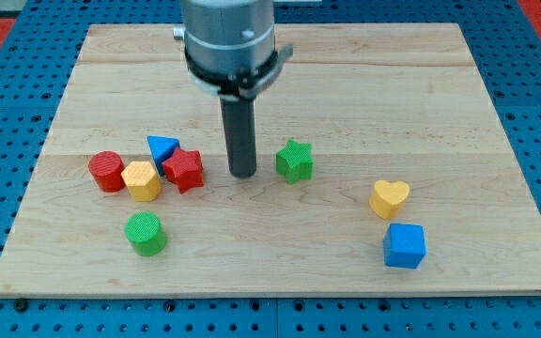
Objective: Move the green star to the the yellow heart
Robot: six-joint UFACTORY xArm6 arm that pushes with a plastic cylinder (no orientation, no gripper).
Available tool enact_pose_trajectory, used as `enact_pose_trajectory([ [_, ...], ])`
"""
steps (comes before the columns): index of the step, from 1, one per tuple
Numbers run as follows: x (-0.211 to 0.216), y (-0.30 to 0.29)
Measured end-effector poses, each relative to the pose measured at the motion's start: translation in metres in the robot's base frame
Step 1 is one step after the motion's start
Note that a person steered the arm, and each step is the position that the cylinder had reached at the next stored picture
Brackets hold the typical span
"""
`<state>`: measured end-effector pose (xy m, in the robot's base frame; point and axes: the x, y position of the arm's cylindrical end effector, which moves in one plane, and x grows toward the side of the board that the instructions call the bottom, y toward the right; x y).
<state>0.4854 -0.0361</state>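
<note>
The green star [294, 161] sits near mid-board, with the yellow heart [389, 198] well apart toward the view's lower right and a blue cube [404, 245] just below it. Our tip [242, 175] (a bare rod, no jaws to open or close) stands just left of the star. We should push rightward and slightly downward, keeping contact centred so the star doesn't spin off.

No text, label, brand, number or sign can be read anywhere here
</note>
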Motion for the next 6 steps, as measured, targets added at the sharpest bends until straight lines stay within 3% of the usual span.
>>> enact_pose_trajectory([
  [1, 0.017, 0.041],
  [2, -0.013, 0.052],
  [3, -0.029, 0.014],
  [6, -0.037, 0.107],
])
